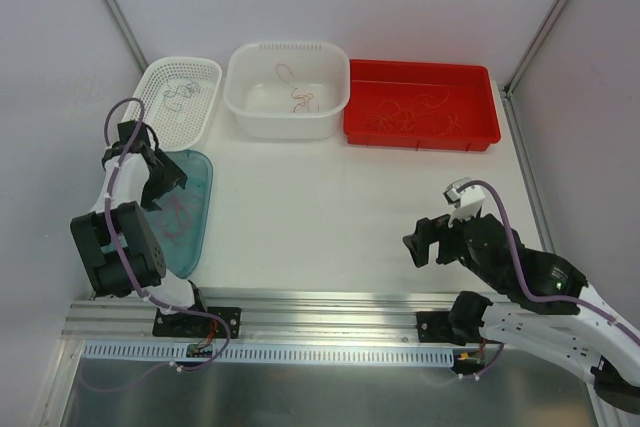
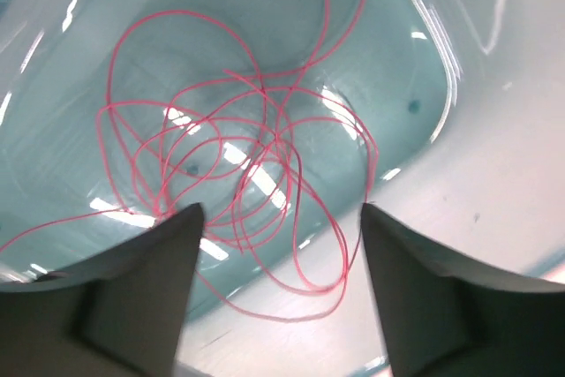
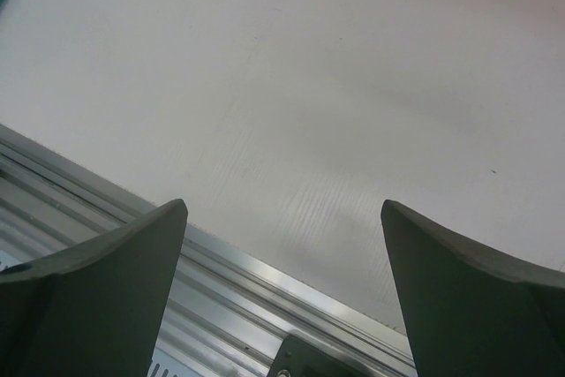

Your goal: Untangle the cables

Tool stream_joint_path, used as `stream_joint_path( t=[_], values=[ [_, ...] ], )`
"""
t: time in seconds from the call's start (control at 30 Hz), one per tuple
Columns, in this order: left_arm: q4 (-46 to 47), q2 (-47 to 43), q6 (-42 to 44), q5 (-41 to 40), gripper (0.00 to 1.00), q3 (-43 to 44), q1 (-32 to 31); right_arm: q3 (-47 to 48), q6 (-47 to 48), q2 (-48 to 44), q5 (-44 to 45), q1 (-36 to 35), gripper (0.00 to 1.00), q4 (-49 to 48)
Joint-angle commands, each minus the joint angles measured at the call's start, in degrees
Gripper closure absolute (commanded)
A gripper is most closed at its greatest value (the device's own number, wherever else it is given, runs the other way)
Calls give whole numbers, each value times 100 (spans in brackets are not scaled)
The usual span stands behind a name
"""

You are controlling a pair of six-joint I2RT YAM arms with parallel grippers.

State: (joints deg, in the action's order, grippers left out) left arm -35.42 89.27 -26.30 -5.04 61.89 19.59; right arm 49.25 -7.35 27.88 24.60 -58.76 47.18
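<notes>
A tangle of thin pink-red cables (image 2: 247, 156) lies in curly loops on a teal tray (image 2: 388, 68). My left gripper (image 2: 278, 214) is open and empty just above this tangle, and it shows over the tray's far half in the top view (image 1: 172, 187). More cables lie in the white basket (image 1: 182, 95), the white tub (image 1: 296, 97) and the red tray (image 1: 410, 113). My right gripper (image 1: 425, 240) is open and empty over bare table near the front edge, far from any cable.
The white basket (image 1: 160, 72), white tub (image 1: 290, 125) and red tray (image 1: 420, 135) stand in a row at the back. The teal tray (image 1: 200, 172) sits at the left. An aluminium rail (image 3: 229, 271) runs along the table's near edge below my right gripper.
</notes>
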Motion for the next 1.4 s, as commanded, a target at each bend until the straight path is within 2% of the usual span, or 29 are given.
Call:
stream_joint_path(
  t=[0.0, 0.03, 0.13, 0.33, 0.43, 0.5, 0.6, 0.7, 0.77, 0.83, 0.9, 1.1, 1.37],
  values=[
    [-404, -691, 125, -147, 24, 25, 44, 312, 138, 42, 71, -4, 3, -60],
    [-457, -944, 152, -138, 16, 51, 53, 330, 190, 42, 89, -12, 3, -60],
    [-711, -1454, 389, 19, 1, 182, 53, 462, 330, 112, 168, -12, 3, -33],
    [-984, -2826, 829, 827, 1, 236, 1, 831, 463, 314, 712, -12, 3, 247],
    [-1011, -3564, 1118, 987, 1, 236, -525, 1094, 375, 297, 1204, -12, 3, 529],
    [-1046, -3925, 1346, 742, 1, 227, -1184, 1296, 227, 245, 1572, -12, 3, 810],
    [-1107, -5021, 1435, 627, 1, 157, -1571, 1560, 24, 87, 2064, -12, 3, 1275],
    [-1265, -5839, 1523, 662, 1, 323, -1625, 1718, -143, -194, 2417, -12, 3, 1653],
    [-1493, -6210, 1549, 583, 1, 455, -1634, 1763, -284, -501, 2453, -12, 3, 1829],
    [-1853, -6483, 1506, 67, 1, 692, -1783, 1772, -432, -721, 2488, -4, 3, 1926],
    [-2108, -6868, 1314, -189, 1, 554, -1862, 1780, -538, -1089, 2497, -13, 3, 2137],
    [-2276, -8449, 653, -392, 1, -132, -2319, 1684, -557, -2179, 2489, -12, 3, 2612],
    [-2970, -9734, 697, -796, 1, 288, -2583, 1596, -390, -3095, 2172, -12, 3, 2533]
  ],
)
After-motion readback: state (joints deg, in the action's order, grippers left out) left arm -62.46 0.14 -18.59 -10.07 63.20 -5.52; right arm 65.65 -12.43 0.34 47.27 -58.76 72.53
